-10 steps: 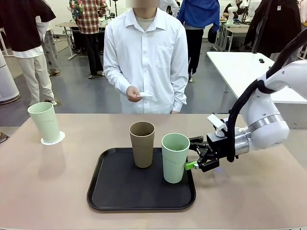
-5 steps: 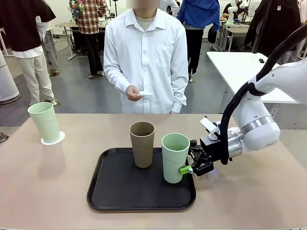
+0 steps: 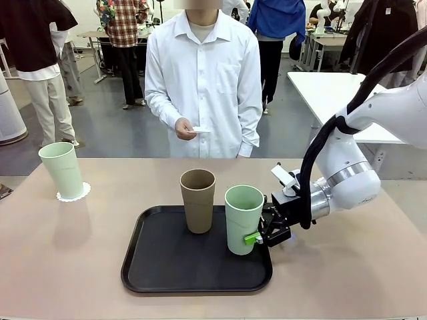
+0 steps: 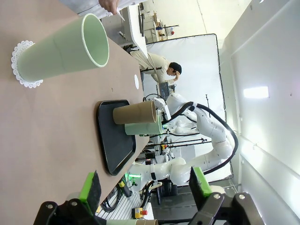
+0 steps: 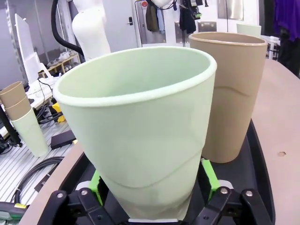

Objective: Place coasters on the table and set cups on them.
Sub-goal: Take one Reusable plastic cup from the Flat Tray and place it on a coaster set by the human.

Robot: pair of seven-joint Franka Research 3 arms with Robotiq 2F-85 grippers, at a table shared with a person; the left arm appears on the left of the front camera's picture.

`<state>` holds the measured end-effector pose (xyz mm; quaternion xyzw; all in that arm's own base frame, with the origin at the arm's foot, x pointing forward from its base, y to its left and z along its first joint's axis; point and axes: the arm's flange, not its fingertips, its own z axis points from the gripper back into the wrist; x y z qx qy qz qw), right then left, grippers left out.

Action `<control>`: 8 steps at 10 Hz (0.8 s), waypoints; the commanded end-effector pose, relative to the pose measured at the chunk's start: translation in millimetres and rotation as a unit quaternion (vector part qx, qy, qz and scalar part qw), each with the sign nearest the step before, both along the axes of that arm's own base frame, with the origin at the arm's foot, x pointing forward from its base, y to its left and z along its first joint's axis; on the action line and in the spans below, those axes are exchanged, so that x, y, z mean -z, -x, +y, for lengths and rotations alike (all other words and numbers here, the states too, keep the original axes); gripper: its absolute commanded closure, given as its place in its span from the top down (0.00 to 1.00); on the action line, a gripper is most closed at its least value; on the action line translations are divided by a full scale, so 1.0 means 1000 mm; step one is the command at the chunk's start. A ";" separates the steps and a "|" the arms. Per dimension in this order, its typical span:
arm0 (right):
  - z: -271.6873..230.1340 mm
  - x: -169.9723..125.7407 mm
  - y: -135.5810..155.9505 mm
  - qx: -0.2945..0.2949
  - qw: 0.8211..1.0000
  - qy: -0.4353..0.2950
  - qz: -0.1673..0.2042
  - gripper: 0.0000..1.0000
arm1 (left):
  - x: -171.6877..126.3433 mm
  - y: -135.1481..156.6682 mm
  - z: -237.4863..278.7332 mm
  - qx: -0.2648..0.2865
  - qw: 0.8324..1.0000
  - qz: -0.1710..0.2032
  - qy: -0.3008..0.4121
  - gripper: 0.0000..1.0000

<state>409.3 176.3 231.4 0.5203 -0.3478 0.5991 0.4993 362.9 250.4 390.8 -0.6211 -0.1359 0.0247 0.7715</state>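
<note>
Beige table [image 3: 80, 267] in a busy workshop, people standing in the bkgd, a white table [image 3: 333, 93] off behind the R arm. Green cup [image 3: 243, 220] stands upright on the black tray [image 3: 173, 273], at the tray edge nearest the R gripper [image 3: 257, 235]. That gripper comes in low & sideways, fingers closing on the cup's lower part. In the R wrist view a green pad [image 5: 97, 180] stands at each side of the cup wall, w/ the cup btwn them. The base is still on the tray. Brown cup [image 3: 198, 200] is just past the fingertips, beyond the green cup & beside it, upright on the same tray; front view shows a small gap btwn the two.

Second green cup [image 3: 62, 170] stands well away from the R fingers, far across the table. It is upright on a coaster [image 3: 73, 195] w/ the lacy edge showing round its base. L gripper [image 4: 144, 185] has its fingers spread wide, nothing btwn them. In the L wrist view that cup & coaster lie ahead of the fingertips, off to one side; the tray w/ the other two cups is straight ahead, farther out.

Person in a white shirt stands at the far side of the table, beyond the brown cup. One hand [image 3: 184, 129] at waist height holds a white coaster [image 3: 202, 131], clear of the table.
</note>
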 end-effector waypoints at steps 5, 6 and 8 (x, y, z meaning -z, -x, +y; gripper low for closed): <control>-0.014 -0.045 0.014 0.024 0.999 -0.041 0.023 0.00 | -0.002 0.002 -0.001 -0.003 1.000 -0.004 0.000 1.00; -0.026 -0.084 0.023 0.037 0.997 -0.058 0.021 0.00 | -0.002 0.002 -0.001 -0.003 1.000 -0.004 0.000 1.00; -0.037 -0.143 0.029 0.054 0.997 -0.053 0.022 0.00 | -0.002 0.002 -0.001 -0.003 1.000 -0.004 0.000 1.00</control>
